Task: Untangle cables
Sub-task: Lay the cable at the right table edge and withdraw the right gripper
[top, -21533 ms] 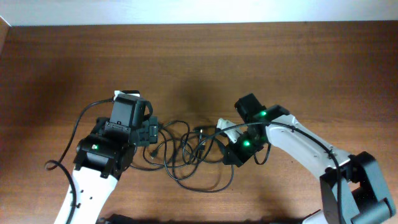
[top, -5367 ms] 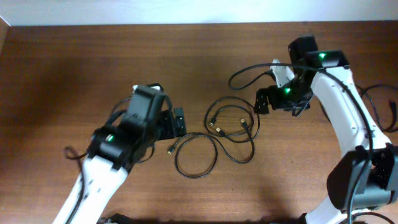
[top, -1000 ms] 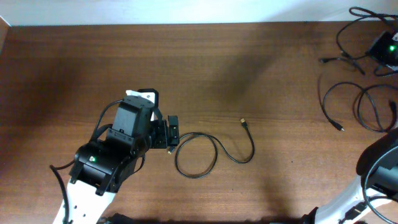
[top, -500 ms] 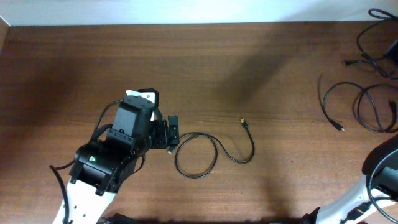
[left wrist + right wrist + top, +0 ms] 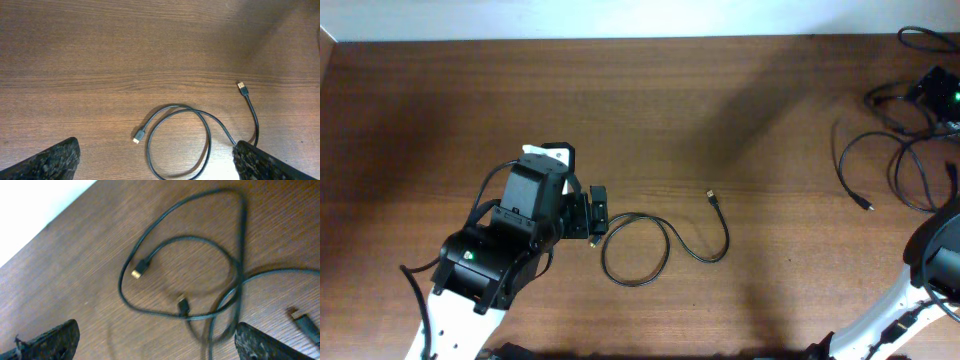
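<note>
One thin black cable (image 5: 728, 238) lies loosely looped on the table mid-frame, a metal-tipped plug (image 5: 712, 197) at its far end. My left gripper (image 5: 596, 213) stands open just left of it, and its small plug (image 5: 139, 135) and loop (image 5: 175, 106) lie on the wood between the fingers (image 5: 50, 162), apart from them. At the far right the other cables (image 5: 896, 170) lie in overlapping loops. My right gripper (image 5: 934, 95) hovers over them, open and holding nothing. Its wrist view shows crossed strands and a gold-tipped plug (image 5: 137, 272) between and beyond its fingertips (image 5: 265, 345).
The wooden table (image 5: 720, 110) ends at a white wall strip along the back. The left arm's body (image 5: 485, 255) fills the near left, and the right arm's base (image 5: 935, 260) stands at the near right edge. The right-hand cables reach the table's back right corner.
My right gripper has opened and let go of a cable, which now lies with the others at the far right. That arm shifted near the back right corner. The left arm has moved a little.
</note>
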You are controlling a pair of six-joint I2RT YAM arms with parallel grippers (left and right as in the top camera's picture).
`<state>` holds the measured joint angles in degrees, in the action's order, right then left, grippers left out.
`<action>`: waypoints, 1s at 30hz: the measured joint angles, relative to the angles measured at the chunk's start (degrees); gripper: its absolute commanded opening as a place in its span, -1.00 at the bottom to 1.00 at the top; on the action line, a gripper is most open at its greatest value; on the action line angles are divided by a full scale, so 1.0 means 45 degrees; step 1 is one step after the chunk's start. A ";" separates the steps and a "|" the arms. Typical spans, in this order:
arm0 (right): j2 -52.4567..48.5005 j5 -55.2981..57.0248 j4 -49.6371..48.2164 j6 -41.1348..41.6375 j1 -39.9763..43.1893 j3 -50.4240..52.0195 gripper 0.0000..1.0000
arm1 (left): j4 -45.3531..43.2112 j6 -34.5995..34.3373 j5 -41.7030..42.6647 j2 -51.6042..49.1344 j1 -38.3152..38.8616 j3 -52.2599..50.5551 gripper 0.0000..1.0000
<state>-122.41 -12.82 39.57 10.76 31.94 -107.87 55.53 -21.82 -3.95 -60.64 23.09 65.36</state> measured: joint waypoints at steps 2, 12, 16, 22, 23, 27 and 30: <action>0.0000 -0.0452 0.0238 0.0000 0.0000 0.0000 0.97 | 0.0000 0.0000 0.0000 0.0000 0.0000 0.0000 0.98; 0.0826 -0.2093 0.1263 0.0005 0.0000 0.0010 0.97 | 0.0000 0.0000 0.0000 0.0000 0.0000 0.0000 0.98; 0.2977 -0.2186 0.1311 0.0000 0.0000 0.0005 0.97 | 0.0000 0.0000 0.0000 0.0000 0.0000 0.0000 0.98; 0.6751 -0.2662 0.2783 -0.0010 0.0000 -0.0087 0.97 | -0.0005 0.0000 0.0000 0.0000 0.0000 0.0000 0.98; 0.7179 -0.2841 0.3288 -0.0010 0.0000 -0.0112 0.97 | 0.0000 0.0000 0.0005 0.0000 0.0000 0.0000 0.98; 0.8665 -0.3478 0.5503 -0.0165 0.0000 -0.0160 0.97 | -0.0005 0.0000 0.0000 0.0000 0.0000 0.0000 0.98; 0.9039 -0.3628 0.6912 -0.0816 -0.0068 -0.0170 0.97 | -0.0005 0.0000 0.0000 0.0000 0.0000 0.0000 0.98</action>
<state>-81.73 -29.15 70.67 7.09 31.64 -108.64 55.51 -21.82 -3.95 -60.64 23.09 65.36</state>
